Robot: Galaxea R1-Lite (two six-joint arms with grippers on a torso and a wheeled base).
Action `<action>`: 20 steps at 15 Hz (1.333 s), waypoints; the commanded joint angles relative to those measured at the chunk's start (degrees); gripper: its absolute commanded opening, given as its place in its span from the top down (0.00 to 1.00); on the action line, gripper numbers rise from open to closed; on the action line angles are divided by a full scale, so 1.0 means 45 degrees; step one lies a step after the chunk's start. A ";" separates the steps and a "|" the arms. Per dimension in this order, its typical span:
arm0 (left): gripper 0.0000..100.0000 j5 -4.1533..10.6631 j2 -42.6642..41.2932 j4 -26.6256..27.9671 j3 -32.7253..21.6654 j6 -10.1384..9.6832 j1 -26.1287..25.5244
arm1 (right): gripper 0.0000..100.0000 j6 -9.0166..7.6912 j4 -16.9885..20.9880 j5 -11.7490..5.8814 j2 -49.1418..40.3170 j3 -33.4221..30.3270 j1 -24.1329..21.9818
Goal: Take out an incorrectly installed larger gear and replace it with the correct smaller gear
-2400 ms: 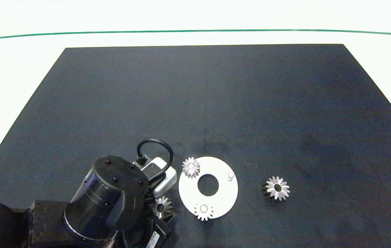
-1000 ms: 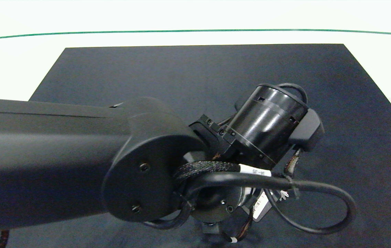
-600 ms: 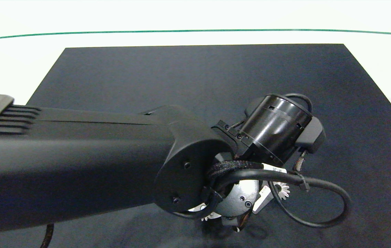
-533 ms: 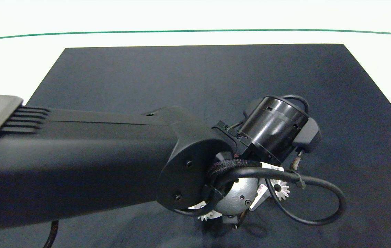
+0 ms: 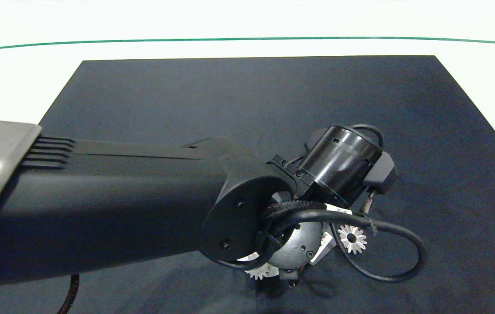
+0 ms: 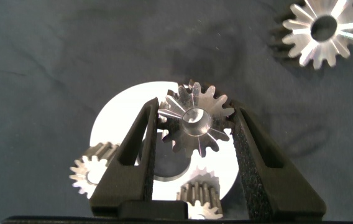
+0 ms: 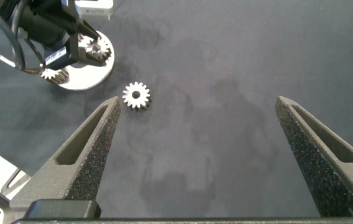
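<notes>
Left tool (image 6: pixel 196 115) is clamped on the smaller gear (image 6: pixel 192 124), directly over the plate (image 6: pixel 117 118), with the gear's hole axis vertical. The larger gear (image 6: pixel 323 28) lies off to the side on the desk (image 6: pixel 40 50). Right tool (image 7: pixel 196 102) gapes wide, well away.

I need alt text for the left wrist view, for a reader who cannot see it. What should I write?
The left gripper holds the smaller gear between its two fingers, over a white disc that carries two other small gears. The larger gear lies on the dark mat, apart from the disc.
</notes>
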 commanded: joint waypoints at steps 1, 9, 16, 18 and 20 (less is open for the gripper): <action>0.69 0.0032 -0.0051 0.0033 0.0453 -0.0009 0.0033 | 0.00 -0.0046 0.0029 -0.0013 -0.0075 0.0003 0.0008; 0.69 0.0051 -0.0070 -0.0045 0.0472 0.0030 0.0326 | 0.00 -0.0046 0.0029 0.0007 -0.0056 0.0023 0.0008; 0.69 0.0032 0.0008 -0.0065 0.0472 0.0069 0.0345 | 0.00 -0.0046 0.0048 0.0007 -0.0056 0.0023 0.0008; 0.69 0.0032 0.0027 -0.0065 0.0511 0.0049 0.0326 | 0.00 -0.0046 0.0048 0.0007 -0.0036 0.0042 0.0008; 0.69 0.0051 0.0027 -0.0065 0.0511 0.0030 0.0287 | 0.00 -0.0066 0.0048 0.0007 -0.0036 0.0042 0.0008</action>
